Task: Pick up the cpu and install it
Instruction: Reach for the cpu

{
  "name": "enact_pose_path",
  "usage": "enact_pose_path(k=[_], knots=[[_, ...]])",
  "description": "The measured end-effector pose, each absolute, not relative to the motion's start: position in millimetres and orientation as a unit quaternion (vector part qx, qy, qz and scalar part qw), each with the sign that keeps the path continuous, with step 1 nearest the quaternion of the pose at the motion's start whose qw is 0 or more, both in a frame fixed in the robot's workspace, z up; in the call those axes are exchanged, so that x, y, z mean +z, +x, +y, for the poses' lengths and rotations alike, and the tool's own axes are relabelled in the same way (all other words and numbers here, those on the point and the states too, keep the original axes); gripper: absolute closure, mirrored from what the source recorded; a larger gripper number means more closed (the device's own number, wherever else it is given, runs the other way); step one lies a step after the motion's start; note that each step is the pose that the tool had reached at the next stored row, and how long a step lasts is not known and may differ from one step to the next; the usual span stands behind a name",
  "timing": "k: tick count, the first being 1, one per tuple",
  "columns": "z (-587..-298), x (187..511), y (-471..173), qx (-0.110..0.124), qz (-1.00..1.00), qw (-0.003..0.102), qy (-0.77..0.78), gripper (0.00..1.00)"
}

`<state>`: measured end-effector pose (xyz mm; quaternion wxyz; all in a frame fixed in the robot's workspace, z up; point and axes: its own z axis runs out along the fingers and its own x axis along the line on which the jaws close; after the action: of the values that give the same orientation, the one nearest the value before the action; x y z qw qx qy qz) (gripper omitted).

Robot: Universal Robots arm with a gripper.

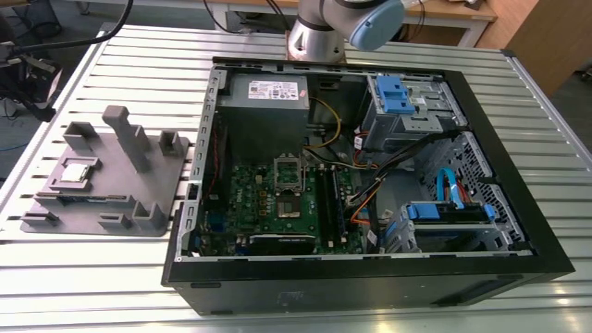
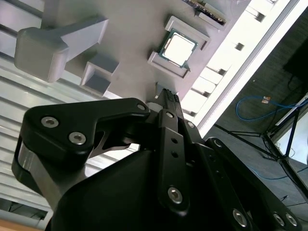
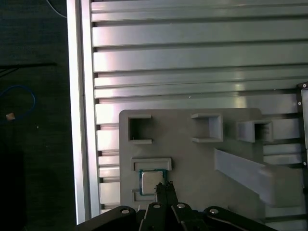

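The cpu [image 1: 74, 172] is a small square chip with a shiny metal top. It lies flat in a recess of the grey plastic tray [image 1: 102, 208], on the exterior view's left. Both wrist views look down on the cpu [image 2: 179, 47] [image 3: 151, 182] from well above the tray. My gripper [image 2: 167, 95] [image 3: 164, 186] hangs over the tray with its black fingers pressed together and nothing between them. In the first wrist view its tip appears just beside the chip's edge. The chip rests untouched.
An open black computer case [image 1: 518, 159] lies on the slatted metal table [image 1: 111, 55], on the exterior view's right. Inside are a green motherboard with a metal socket frame [image 1: 288, 173], a grey power-supply box [image 1: 268, 90], cables and blue drive bays. Upright grey blocks [image 1: 125, 135] rise from the tray.
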<state>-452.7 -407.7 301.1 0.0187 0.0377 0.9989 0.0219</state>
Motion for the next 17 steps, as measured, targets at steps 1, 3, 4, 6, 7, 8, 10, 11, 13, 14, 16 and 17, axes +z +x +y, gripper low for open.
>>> enact_pose_path(k=[1,3,4,6,7,8,10,11,13,14,16,17], knots=[[-407.7,300.9,-452.8,0.022,0.999,0.019,0.038,0.89],[-407.6,300.9,-452.8,0.022,0.999,0.019,0.038,0.89],[-407.6,300.8,-452.8,0.022,0.999,0.019,0.038,0.89],[-407.7,300.7,-452.8,0.022,0.999,0.019,0.038,0.89],[-407.7,300.7,-452.8,0.022,0.999,0.019,0.038,0.89],[-407.7,300.4,-453.0,0.022,0.999,0.019,0.038,0.89],[-408.4,299.1,-454.3,0.022,0.999,0.019,0.038,0.89],[-409.3,297.9,-454.9,0.022,0.999,0.019,0.038,0.89],[-412.3,294.4,-455.6,0.022,0.999,0.019,0.038,0.89],[-414.3,292.7,-455.7,0.022,0.999,0.019,0.038,0.89],[-418.4,289.1,-455.7,0.022,0.999,0.019,0.038,0.89],[-420.5,287.2,-455.7,0.022,0.999,0.019,0.038,0.89]])
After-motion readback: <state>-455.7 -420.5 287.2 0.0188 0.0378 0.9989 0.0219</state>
